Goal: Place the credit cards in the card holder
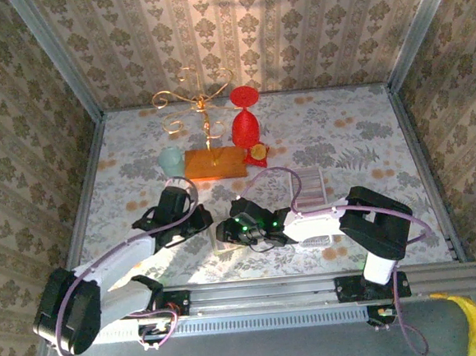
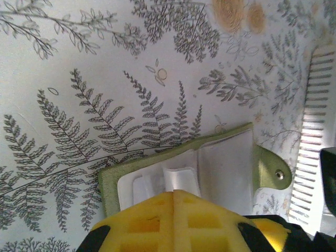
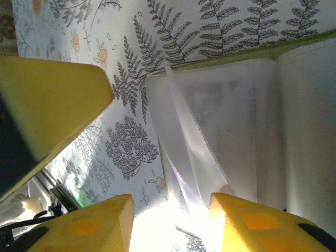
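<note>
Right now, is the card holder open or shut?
Open: card holder lies spread, green cover down, clear sleeves exposed and fanned.

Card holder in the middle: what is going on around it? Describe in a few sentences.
Both arms meet at the green card holder, lying open on the fern-printed table. The left gripper is shut and empty. The right gripper is open, its fingers either side of a loose clear sleeve.
</note>
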Controlling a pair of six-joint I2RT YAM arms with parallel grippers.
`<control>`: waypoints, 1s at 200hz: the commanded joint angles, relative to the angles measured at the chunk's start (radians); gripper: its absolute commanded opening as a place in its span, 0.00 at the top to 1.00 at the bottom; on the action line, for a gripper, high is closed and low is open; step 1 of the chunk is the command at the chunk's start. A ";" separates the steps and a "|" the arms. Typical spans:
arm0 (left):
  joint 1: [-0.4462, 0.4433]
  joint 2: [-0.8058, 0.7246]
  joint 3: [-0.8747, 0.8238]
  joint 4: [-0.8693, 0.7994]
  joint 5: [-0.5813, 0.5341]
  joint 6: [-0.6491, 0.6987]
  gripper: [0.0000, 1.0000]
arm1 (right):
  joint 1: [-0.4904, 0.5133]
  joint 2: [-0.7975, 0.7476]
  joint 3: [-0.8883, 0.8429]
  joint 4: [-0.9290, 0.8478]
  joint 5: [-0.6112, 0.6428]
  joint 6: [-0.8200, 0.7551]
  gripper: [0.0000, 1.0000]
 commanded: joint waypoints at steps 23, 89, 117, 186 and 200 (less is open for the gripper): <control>0.000 0.044 0.018 0.056 0.057 0.033 1.00 | 0.009 -0.026 0.010 -0.044 -0.002 -0.014 0.57; -0.008 0.100 0.020 0.072 0.063 0.046 1.00 | 0.010 -0.019 0.021 -0.046 -0.007 -0.020 0.57; -0.010 0.105 0.020 0.057 0.054 0.058 1.00 | 0.010 -0.025 0.018 -0.050 0.001 -0.018 0.57; -0.022 0.153 -0.001 0.060 0.045 0.074 1.00 | 0.010 -0.053 0.016 -0.099 0.039 -0.037 0.55; -0.025 0.153 -0.001 0.049 0.039 0.080 1.00 | 0.010 -0.055 0.017 -0.107 0.044 -0.036 0.55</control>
